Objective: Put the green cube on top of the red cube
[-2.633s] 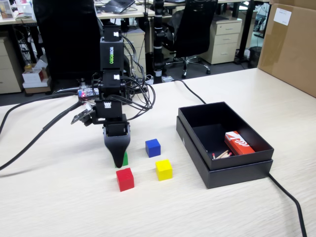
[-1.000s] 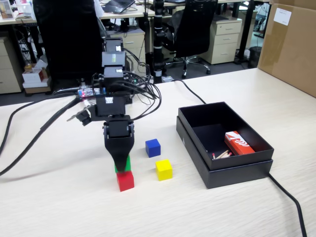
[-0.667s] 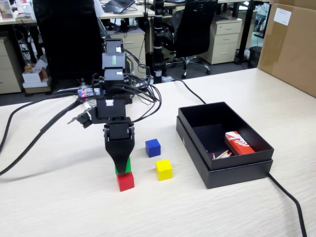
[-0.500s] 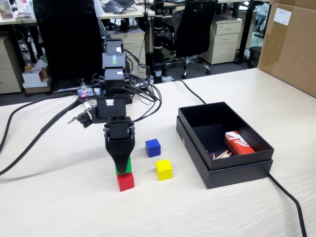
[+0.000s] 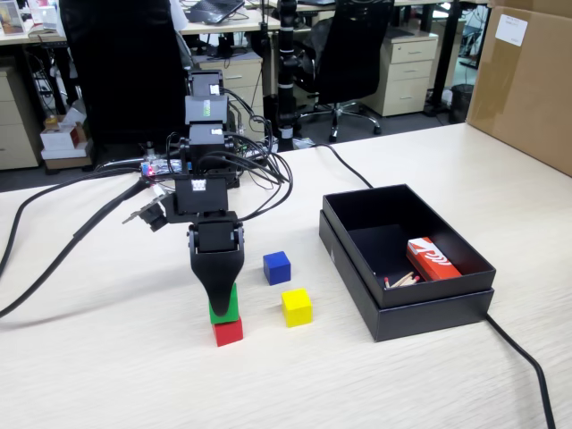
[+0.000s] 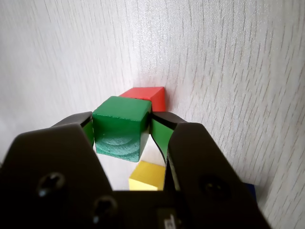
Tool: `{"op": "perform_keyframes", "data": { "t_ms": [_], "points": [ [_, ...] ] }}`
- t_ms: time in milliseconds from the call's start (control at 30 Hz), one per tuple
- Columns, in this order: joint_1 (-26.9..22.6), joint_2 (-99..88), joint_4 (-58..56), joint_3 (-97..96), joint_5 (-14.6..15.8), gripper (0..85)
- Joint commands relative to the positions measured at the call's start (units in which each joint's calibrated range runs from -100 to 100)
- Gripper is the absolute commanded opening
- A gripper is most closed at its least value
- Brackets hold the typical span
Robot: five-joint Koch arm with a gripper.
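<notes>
Gripper (image 5: 222,308) is pointing down at lower-left centre of fixed view, clamping the green cube (image 5: 229,307) btwn both jaws; wrist view is showing the jaws pressing its left & right sides (image 6: 121,128). Green cube is sitting on the red cube (image 5: 229,332), slightly offset. Blue cube (image 5: 277,267) & yellow cube (image 5: 297,307) are lying just right of the stack. Black box (image 5: 429,308) is sitting at right w/ a red-white packet (image 5: 433,259) inside.

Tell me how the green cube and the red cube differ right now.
The green cube is held between the gripper jaws; the red cube is ungripped. Green sits on top, red rests on the table beneath it. Both look the same size, with plain matte faces.
</notes>
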State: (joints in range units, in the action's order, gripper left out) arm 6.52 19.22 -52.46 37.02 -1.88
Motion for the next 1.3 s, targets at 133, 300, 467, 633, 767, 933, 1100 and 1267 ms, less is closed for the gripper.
{"op": "perform_keyframes", "data": {
  "t_ms": [133,300,467,633,767,933,1100,1267],
  "points": [
    [-0.1,-1.7,0.2,2.3,-0.7,44.3],
    [-0.1,-8.2,0.1,0.7,-0.8,48.8],
    [-1.0,-22.4,0.2,-6.2,-0.5,49.2],
    [-2.5,-41.7,0.2,-19.5,0.5,49.9],
    [-3.8,-52.8,0.4,-30.5,1.3,50.0],
    [-5.7,-69.9,16.1,-56.5,1.7,50.3],
    [-7.1,-82.7,28.7,-77.5,2.4,50.3],
    [-7.3,-92.4,46.0,-97.5,2.5,49.2]
  ]
}}
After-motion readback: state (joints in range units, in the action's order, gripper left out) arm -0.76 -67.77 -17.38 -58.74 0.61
